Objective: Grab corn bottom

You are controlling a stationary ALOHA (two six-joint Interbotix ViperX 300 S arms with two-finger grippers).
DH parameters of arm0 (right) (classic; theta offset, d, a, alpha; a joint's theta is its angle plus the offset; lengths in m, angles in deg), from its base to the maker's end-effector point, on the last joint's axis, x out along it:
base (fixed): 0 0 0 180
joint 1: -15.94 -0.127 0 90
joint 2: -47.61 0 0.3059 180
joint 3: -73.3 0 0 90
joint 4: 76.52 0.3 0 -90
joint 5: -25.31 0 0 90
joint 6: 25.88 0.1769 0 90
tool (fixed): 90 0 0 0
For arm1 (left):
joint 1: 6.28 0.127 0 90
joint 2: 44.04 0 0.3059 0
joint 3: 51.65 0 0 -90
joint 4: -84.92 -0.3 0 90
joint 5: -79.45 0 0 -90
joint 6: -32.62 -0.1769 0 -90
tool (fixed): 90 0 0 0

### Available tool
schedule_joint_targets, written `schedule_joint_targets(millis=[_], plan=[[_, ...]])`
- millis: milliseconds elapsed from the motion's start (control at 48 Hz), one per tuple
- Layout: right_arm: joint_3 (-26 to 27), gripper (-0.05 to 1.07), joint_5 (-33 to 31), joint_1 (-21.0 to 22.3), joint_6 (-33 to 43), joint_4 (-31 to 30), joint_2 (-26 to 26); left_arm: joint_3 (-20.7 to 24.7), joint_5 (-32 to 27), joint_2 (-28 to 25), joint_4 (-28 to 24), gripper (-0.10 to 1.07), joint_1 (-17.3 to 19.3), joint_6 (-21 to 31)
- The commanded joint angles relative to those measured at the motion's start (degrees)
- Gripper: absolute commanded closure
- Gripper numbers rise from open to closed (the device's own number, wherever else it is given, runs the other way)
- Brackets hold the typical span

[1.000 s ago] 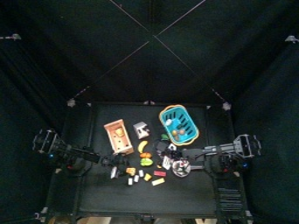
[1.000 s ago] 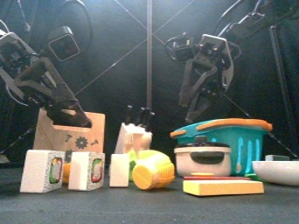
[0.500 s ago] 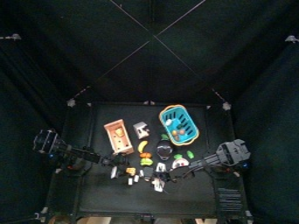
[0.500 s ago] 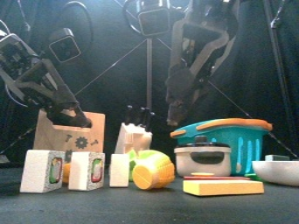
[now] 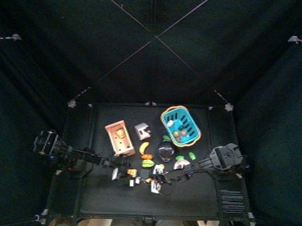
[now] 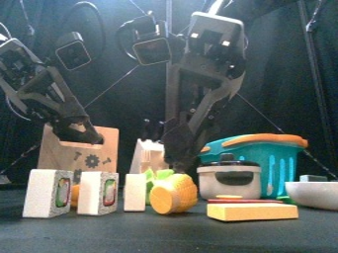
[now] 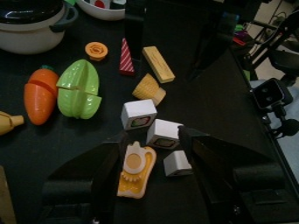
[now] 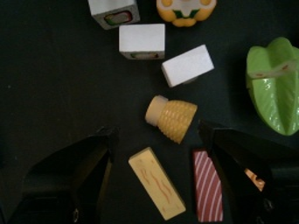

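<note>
The right wrist view looks straight down on the yellow corn bottom piece (image 8: 172, 118), lying on the black table (image 8: 59, 96) between the spread black jaws of the right end effector (image 8: 158, 162), which is wide open and holds nothing. Around the corn it shows a white cube block (image 8: 188, 65), a white square block (image 8: 142, 41), a green leafy vegetable piece (image 8: 275, 83), a tan rectangular block (image 8: 156, 182) and a red striped strip (image 8: 207, 185). The front view shows the same corn piece as a yellow round end (image 6: 173, 195) near the front edge, and the right arm leaning down over the middle, but not the jaw gap. The left wrist view shows the left end effector (image 7: 149, 179) open over a yellow and white toy figure (image 7: 135, 170), with an orange carrot (image 7: 38, 93) and white blocks beyond. In the front view, a teal plastic basket with an orange rim (image 6: 268, 158) stands on the right; a small grey pot (image 6: 231, 179) stands in front of it. A white bowl (image 6: 314, 192) sits at the far right; its contents cannot be seen. In the top view the basket (image 5: 181, 125) holds white and orange-brown things, too small to make out.
</note>
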Motion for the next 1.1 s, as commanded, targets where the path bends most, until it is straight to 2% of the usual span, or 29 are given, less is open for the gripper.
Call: schedule_joint_targets(millis=[0, 375, 625, 729, 1083], plan=[[1.58, 0.02, -0.35, 0.70, 0.00, -0.09, -0.44, 0.88, 0.18, 0.18, 0.18, 0.10, 0.00, -0.09], [1.85, 0.06, 0.26, 1.76, 0.09, -1.58, 1.32, 0.70, 0.18, 0.18, 0.18, 0.10, 0.00, 0.00], [1.67, 0.27, 0.18, 1.76, 0.00, -1.58, 1.58, 0.62, 0.18, 0.18, 0.18, 0.10, -0.09, 0.00], [1.67, 0.33, -0.53, 1.85, 0.00, -1.67, 0.97, 0.62, 0.18, 0.18, 0.18, 0.10, -0.09, 0.00], [-0.26, 0.34, -1.32, 1.41, 0.00, -2.02, -4.04, 0.62, 0.18, 0.18, 0.18, 0.10, -0.09, 0.00]])
